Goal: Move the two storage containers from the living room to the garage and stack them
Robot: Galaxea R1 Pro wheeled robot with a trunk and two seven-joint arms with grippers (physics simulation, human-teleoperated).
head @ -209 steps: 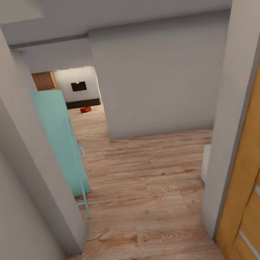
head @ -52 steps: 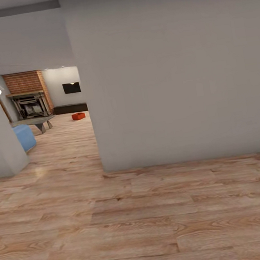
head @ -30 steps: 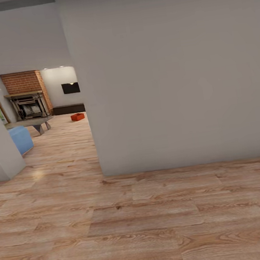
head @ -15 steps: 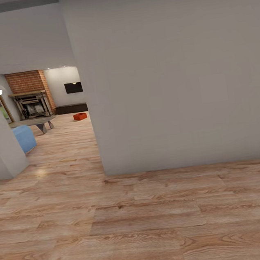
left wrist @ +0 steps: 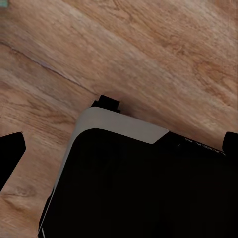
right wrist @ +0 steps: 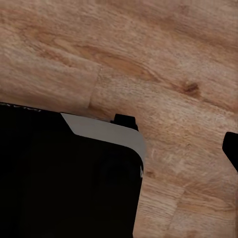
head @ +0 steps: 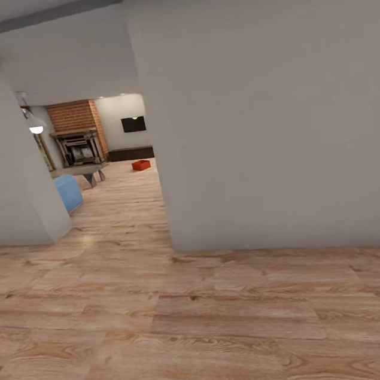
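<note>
**Claws empty, one bin in sight far ahead**

Left claw (left wrist: 119, 148) first: its two dark fingertips (left wrist: 10, 158) sit wide apart with nothing between them, so it is spread and carrying nothing. My right claw (right wrist: 119, 148) shows one dark fingertip (right wrist: 231, 148) far out to one side. The other is lost against the black of my own body, but nothing is pinched in the middle, so I judge it spread and empty too. Both claws hang low and point down. Right beneath them is my black base with its pale grey corner trim (left wrist: 119, 126), and under that the light wood plank floor (head: 202, 321).

Ahead of the claws and close by, a broad plain grey wall (head: 264, 113) blocks most of the way. A gap opens past its left edge, and well beyond it lies the living room, with a red brick fireplace (head: 76, 130), a low grey table (head: 81, 169) and the end of a blue sofa (head: 68, 192). One red-orange open-topped plastic bin (head: 141, 165) sits on the planks there, far from both claws and just beyond the wall's corner. I cannot see the second bin.

As I judge it, this is the approach leg, with nothing fetched yet. The next move calls for steering left around the corner without clipping it, rolling up to the bin, then lowering both claws to its walls.
</note>
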